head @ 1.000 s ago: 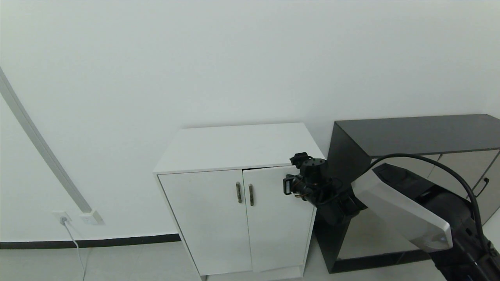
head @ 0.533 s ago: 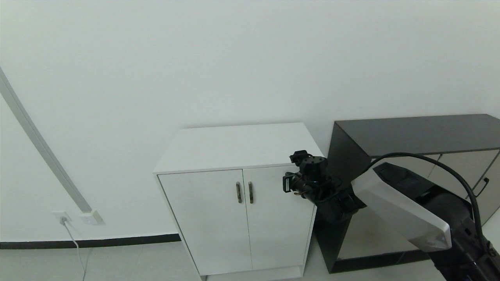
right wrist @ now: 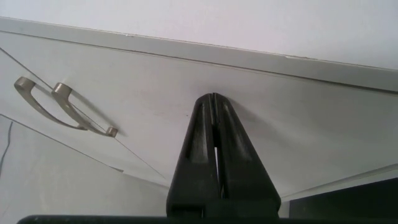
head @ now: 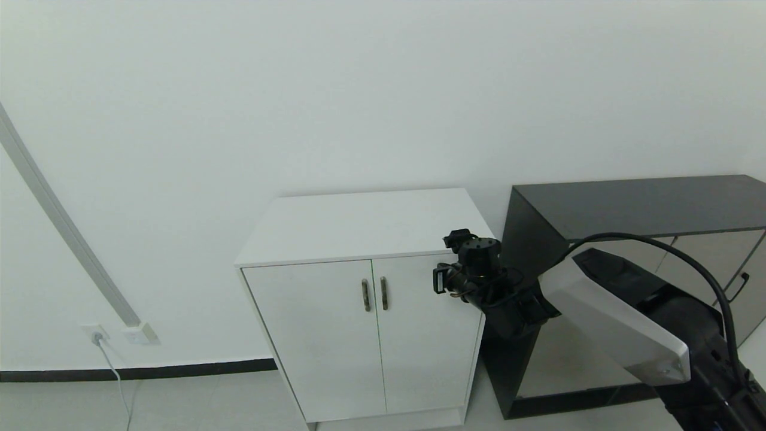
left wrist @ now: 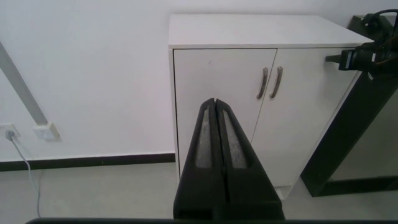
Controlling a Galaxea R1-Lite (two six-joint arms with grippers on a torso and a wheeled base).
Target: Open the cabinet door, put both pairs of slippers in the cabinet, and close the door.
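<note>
white cabinet (head: 359,224), grey handles (head: 365,295), black sideboard (head: 640,206)

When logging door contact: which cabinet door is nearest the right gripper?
The door on the robot's right: the right gripper sits at its upper outer corner, away from the left door.

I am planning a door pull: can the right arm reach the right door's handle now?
Probably yes. The right gripper is at the right door, the handle lies beside it, and nothing stands between; its jaws are shut.
</note>
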